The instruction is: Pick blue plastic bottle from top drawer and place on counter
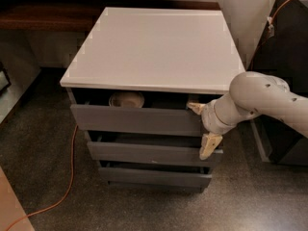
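The top drawer [134,120] is slightly open under the white counter [154,47]. In its gap I see a pale rounded thing [126,99]; I cannot tell whether it is the blue plastic bottle, as the drawer front hides most of it. My gripper [202,127] is at the right end of the top drawer's front. It is open, with one fingertip [195,107] at the drawer's top edge and the other [209,146] hanging below, in front of the second drawer. It holds nothing.
Two more grey drawers [154,153] sit below, each pulled out a little. A dark wooden shelf [38,13] runs behind on the left. An orange cable [67,186] lies on the floor at the left. Dark furniture [284,37] stands on the right.
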Tool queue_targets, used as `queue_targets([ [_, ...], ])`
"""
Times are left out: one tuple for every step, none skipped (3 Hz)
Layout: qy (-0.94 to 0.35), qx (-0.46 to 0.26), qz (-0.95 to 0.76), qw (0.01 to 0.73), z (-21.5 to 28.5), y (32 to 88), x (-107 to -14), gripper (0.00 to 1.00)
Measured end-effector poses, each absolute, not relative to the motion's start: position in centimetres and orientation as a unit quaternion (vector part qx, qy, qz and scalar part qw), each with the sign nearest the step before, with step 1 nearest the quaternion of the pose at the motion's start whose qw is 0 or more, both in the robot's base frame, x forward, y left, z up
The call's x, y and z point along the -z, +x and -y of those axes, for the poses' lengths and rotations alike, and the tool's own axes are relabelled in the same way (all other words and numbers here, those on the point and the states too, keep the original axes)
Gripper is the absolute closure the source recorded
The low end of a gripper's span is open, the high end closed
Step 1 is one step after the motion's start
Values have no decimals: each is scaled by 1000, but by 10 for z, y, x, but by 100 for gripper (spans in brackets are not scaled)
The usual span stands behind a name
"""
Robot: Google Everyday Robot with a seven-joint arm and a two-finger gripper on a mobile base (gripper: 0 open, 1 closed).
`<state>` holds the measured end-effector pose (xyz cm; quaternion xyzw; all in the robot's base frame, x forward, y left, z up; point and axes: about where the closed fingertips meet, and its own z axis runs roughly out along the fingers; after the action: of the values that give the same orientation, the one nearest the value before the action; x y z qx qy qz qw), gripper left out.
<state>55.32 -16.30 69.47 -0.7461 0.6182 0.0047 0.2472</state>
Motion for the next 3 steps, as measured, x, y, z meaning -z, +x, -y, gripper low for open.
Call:
queue_targets([
  [-737,-6,-628,250,164,575,-674,0],
  [-726,-4,-639,253,164,588,-665,2],
  [-720,-9,-647,248,163,591,-660,26],
])
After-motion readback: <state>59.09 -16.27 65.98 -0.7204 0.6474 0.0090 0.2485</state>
